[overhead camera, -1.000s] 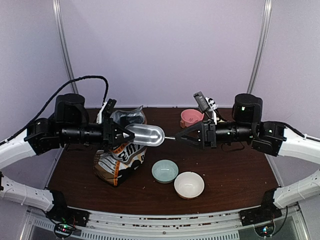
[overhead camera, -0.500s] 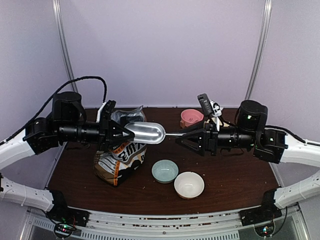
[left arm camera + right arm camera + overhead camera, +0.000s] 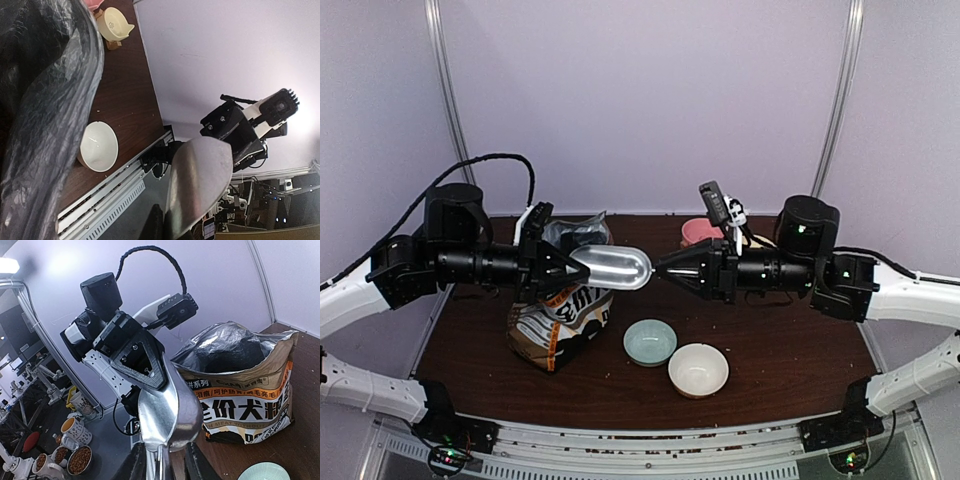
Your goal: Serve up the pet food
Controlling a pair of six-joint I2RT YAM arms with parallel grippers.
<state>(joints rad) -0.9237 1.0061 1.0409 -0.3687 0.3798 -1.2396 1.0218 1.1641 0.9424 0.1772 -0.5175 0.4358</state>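
Top external view: the left gripper [image 3: 563,268] hangs just above the dog-food bag [image 3: 558,325], clenched on the left end of a metal scoop [image 3: 612,268]. The scoop lies level over the bag's upper right corner and reaches out to the right of it. The bag stands open-mouthed on the brown table [image 3: 780,330]. The pet food is hidden: the bag's mouth shows only dark foil lining in the right wrist view. Right of the bag, at the scoop's narrow end, the right gripper [image 3: 662,270] meets the scoop's tip. Seen from its own wrist, its fingers [image 3: 134,462] stand either side of the thin handle with a slim gap on each side, so this pincer is released, not pressed on the handle. Nearer than the bag and to its right sits a pale blue bowl [image 3: 650,342], with a cream bowl [image 3: 698,370] just beside it. A pink bowl [image 3: 698,232] stands further right of the bag at the back, partly behind the right arm
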